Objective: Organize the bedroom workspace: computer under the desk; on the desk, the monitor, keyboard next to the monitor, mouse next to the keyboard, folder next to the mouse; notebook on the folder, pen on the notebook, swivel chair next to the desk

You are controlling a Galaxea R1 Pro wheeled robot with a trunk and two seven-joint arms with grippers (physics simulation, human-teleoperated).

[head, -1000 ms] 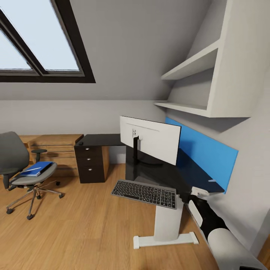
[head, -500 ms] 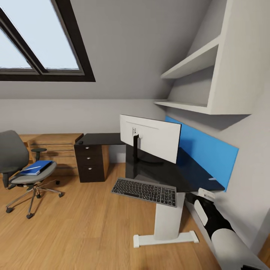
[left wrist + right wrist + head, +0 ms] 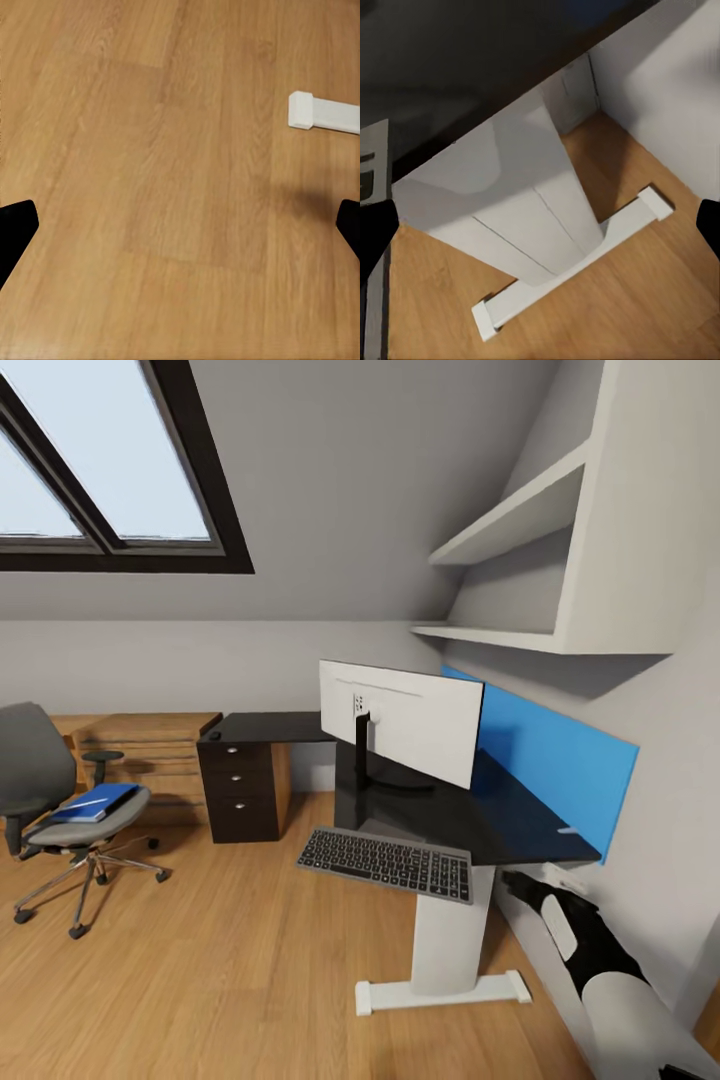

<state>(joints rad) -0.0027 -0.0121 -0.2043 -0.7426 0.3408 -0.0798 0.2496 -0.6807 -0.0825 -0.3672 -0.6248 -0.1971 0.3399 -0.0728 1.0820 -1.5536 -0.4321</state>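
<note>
Bedroom, wood floor, sloped ceiling. Right arm low beside the desk pedestal; both grippers spread wide, holding nothing. Keyboard overhangs the near desk edge, monitor behind it. Chair well apart, carrying folder; a thin pale item lies on it, identity unclear. Skylight beyond.

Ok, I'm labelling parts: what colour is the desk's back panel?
Bright blue back panel, clearest in the head view.
</note>
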